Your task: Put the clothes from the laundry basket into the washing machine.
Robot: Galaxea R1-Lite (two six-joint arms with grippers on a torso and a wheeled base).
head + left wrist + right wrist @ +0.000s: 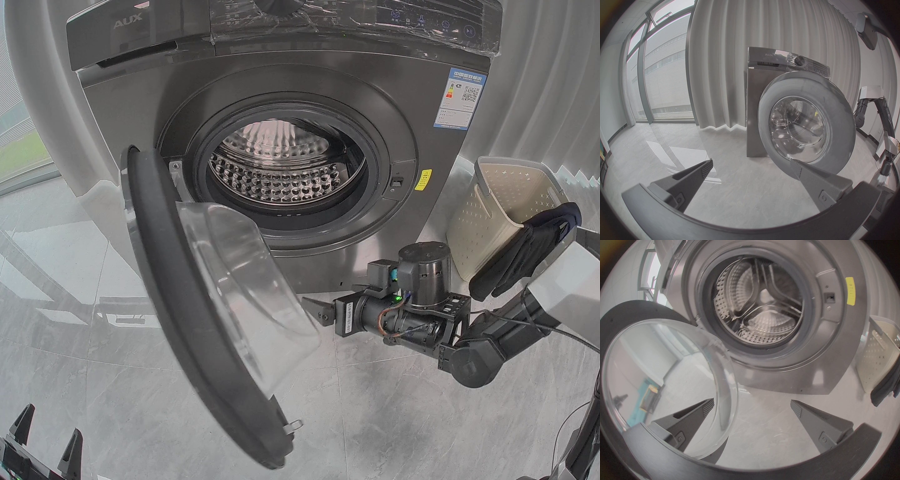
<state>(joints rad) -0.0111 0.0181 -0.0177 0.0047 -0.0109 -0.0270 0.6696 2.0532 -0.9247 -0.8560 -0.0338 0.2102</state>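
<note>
A dark garment [525, 253] hangs over the near rim of the laundry basket [494, 212], its long axis running down the basket's outer wall. The basket stands just to the right of the washing machine [387, 112]. The right pincer [752, 407], fingers apart and empty, points at the open door [156, 262] and the drum [275, 162], so the garment lies off to its side and behind it, close by that arm's elbow. The right arm is much the nearer and would probably have to swing back. The left pincer [751, 167], also apart and empty, sits low on the left side of the door. The machine carries a blue-and-white rating label [460, 98], a yellow sticker [423, 179] and pale lettering [127, 22] on its drawer front
</note>
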